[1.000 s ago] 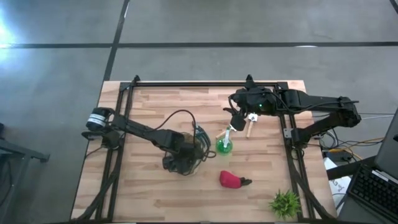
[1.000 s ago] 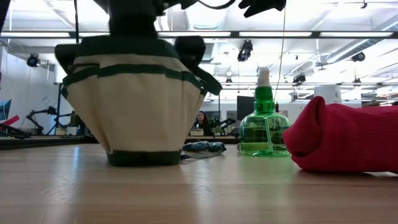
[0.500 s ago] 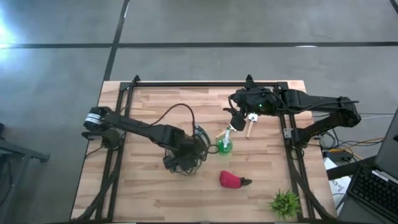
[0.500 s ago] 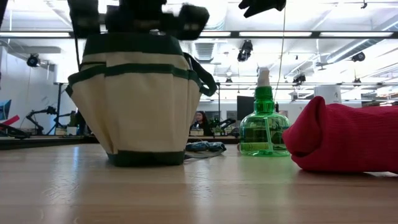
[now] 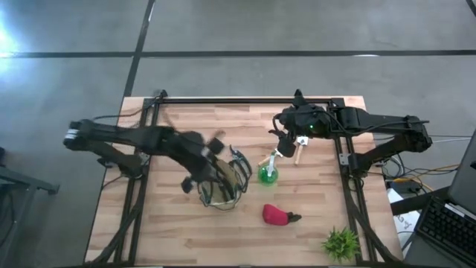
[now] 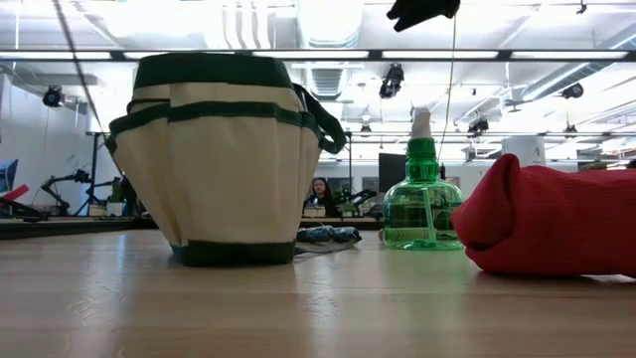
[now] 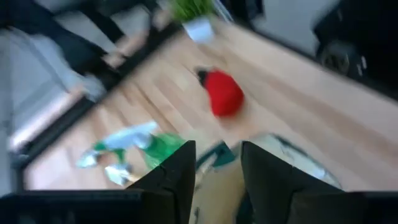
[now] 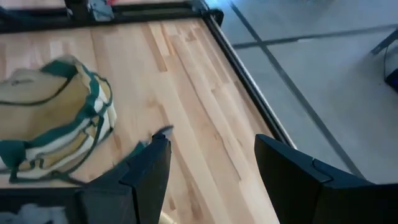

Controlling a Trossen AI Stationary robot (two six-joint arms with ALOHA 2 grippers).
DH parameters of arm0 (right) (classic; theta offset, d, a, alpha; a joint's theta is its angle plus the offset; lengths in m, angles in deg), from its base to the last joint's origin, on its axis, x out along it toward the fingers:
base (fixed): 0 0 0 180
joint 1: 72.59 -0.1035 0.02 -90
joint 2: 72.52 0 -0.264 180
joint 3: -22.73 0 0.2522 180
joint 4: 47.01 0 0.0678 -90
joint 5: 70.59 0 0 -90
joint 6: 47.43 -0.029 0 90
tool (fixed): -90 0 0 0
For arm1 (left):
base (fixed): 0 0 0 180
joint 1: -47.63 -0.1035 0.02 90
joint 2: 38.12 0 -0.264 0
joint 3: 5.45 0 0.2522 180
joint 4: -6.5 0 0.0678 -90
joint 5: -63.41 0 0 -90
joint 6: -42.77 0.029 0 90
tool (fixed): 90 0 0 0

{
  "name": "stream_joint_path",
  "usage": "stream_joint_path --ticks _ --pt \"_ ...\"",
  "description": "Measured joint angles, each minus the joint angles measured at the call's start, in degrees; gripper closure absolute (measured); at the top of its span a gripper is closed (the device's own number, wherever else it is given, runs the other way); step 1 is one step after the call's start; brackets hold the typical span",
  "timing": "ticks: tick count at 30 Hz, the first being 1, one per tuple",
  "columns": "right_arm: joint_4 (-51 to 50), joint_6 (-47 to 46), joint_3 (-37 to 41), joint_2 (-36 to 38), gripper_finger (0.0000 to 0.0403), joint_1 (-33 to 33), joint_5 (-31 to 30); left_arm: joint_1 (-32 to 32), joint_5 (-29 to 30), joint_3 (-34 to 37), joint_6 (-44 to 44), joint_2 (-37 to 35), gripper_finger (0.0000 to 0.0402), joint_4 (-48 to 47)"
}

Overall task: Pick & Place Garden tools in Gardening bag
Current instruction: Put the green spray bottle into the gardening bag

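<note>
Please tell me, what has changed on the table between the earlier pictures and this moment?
The left gripper, which was down over the gardening bag, has lifted up above it and now appears empty. The bag is upright now. The right gripper, the green spray bottle, the red piece and the small plant stayed in place.

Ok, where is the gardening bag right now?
In the high view the gardening bag stands upright near the table's middle, left of the green spray bottle, with the left end effector above it.
</note>
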Motion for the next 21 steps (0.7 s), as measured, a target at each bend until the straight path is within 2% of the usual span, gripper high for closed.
stream_joint_path --ticks 5,11,15,21 --pt "-2.3 -2.3 2.6 0.4 0.0185 -0.4 0.1 -1.0 1.1 12.4 -6.6 -13.2 0.0287 12.7" --pt "-2.2 -5.4 6.3 1.9 0.0196 -2.5 0.1 -1.0 11.7 26.3 -12.3 -26.4 0.0291 27.2" --pt "-2.3 -5.7 7.5 2.8 0.0202 -5.3 0.3 -1.0 17.5 33.6 -14.7 -32.4 0.0291 34.8" --pt "-2.2 -8.2 10.0 4.3 0.0208 -12.1 0.9 -1.0 20.0 40.6 -17.8 -37.2 0.0291 40.2"
